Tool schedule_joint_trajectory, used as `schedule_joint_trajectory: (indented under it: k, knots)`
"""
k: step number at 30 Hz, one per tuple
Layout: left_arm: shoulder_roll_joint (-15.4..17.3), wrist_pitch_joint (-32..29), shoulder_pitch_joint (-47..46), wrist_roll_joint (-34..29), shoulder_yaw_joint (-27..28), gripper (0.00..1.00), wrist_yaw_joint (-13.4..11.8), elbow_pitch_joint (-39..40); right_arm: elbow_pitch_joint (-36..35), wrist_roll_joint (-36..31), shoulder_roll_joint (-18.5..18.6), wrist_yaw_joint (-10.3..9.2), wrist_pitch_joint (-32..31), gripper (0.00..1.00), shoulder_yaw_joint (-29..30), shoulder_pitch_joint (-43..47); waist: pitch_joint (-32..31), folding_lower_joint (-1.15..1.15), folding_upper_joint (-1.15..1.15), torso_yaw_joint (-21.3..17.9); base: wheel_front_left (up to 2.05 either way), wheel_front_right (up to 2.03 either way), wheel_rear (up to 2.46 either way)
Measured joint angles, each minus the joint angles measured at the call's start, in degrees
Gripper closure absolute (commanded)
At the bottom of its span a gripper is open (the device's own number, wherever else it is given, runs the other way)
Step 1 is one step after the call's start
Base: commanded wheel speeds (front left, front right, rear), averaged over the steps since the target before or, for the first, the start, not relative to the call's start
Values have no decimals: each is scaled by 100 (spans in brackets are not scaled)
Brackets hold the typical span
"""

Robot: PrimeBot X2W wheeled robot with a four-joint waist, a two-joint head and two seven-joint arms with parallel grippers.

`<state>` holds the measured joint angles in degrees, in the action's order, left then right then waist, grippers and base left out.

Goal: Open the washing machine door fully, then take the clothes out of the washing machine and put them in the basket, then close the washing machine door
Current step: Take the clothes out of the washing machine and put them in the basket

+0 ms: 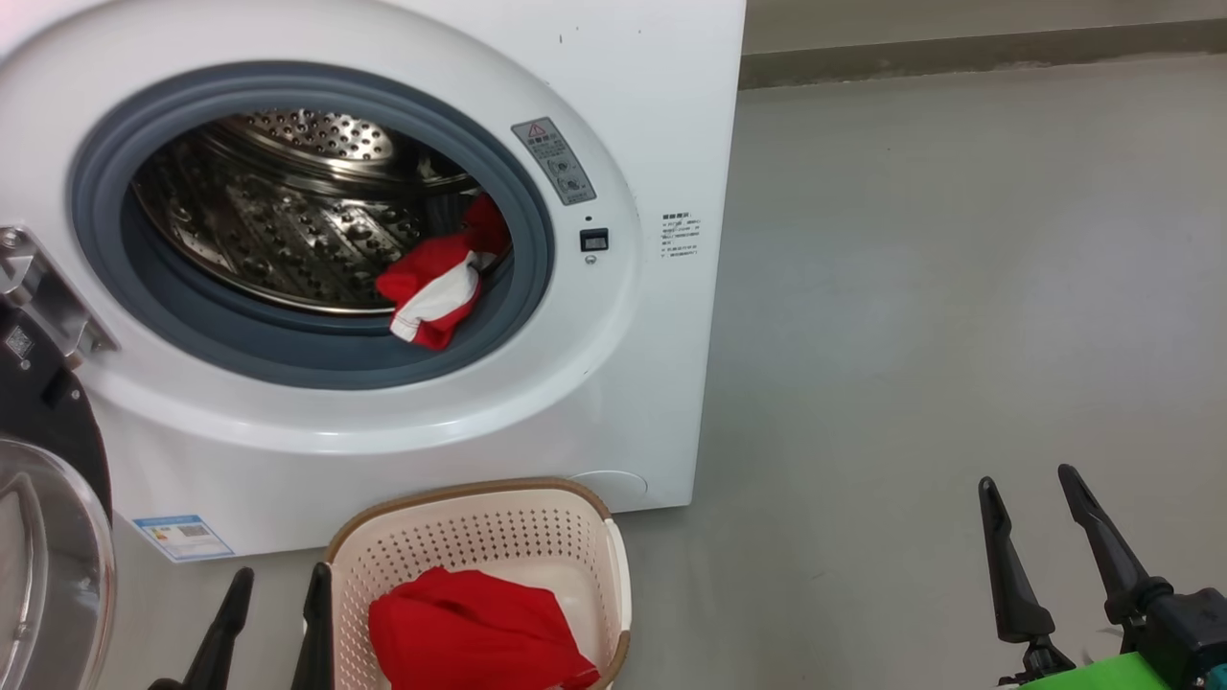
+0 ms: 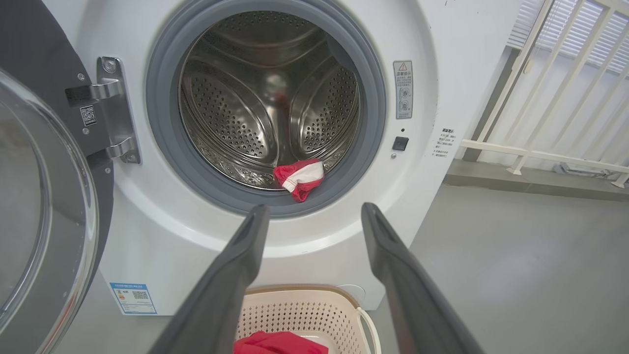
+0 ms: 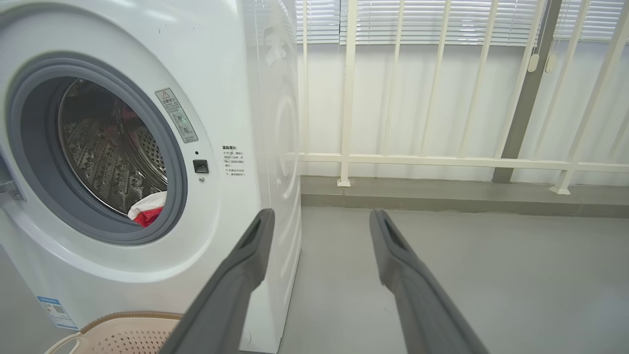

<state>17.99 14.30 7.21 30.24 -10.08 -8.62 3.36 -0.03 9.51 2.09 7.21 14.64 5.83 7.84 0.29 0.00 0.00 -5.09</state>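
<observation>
One red and white garment (image 1: 436,292) is left in the washing machine (image 1: 613,402). It lies at the lower right of the drum's mouth, and its end hangs over the grey seal (image 1: 316,359); as far as I can see, the rest of the drum is bare. A second red garment (image 1: 474,632) is already in the basket (image 1: 479,541), across much of its width. The door (image 1: 43,546) is swung out on its hinge to the left, which I judge to be wide enough. So I count the opening as done and the unloading as partly done; one garment and the closing of the door are still to do. The basket stands on the floor (image 1: 911,287) directly under the mouth, very close to the machine's front, though I cannot tell if it touches. My left gripper (image 1: 283,575) is spread wide with nothing in it, just beside the basket's left rim and aimed at the mouth. The door's glass bulges close on its left, so that side is narrow for moving. My right gripper (image 1: 1026,476) is also wide apart and empty, over bare floor well to the right. There I have much free room, up to the white railing (image 3: 349,98) behind.
</observation>
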Motion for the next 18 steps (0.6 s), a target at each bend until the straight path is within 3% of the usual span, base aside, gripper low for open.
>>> schedule_joint_trajectory:
  k: [9,18]
  knots:
    - [-53,-62,-407,26,-115,0,9,-172,-44,-1,0,0,0,0,-64,-6,212,0,0,102,0,0,0]
    - [-74,-120,-1486,-4,-293,0,269,-649,-165,-22,1,0,0,0,-67,-258,712,0,0,213,0,0,0]
